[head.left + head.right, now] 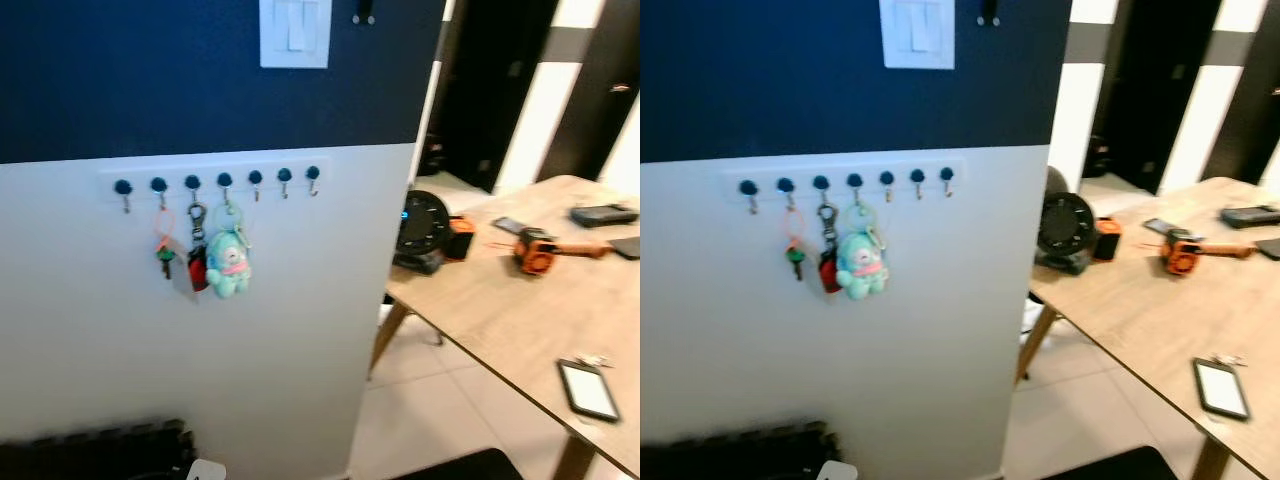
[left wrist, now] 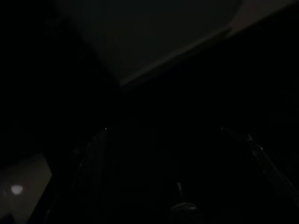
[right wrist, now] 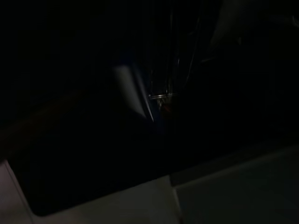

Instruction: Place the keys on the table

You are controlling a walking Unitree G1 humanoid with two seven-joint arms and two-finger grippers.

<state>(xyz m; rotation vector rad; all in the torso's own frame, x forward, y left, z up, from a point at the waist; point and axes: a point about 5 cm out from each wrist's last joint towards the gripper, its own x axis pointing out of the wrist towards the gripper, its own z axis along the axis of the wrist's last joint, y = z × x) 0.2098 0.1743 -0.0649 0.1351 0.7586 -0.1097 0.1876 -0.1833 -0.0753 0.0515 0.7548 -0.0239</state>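
A row of blue-knobbed hooks runs along the white lower wall. Three key sets hang from it: an orange ring with a green key, a red fob on a black clip, and a teal plush keychain. To the right stands the wooden table. Both wrist views are very dark; faint outlines of the left gripper's fingers can be made out there.
On the table sit a round black device, an orange tool, a phone near the front edge, and dark flat items at the far right. A light switch is on the dark blue upper wall. A dark doorway opens behind the table.
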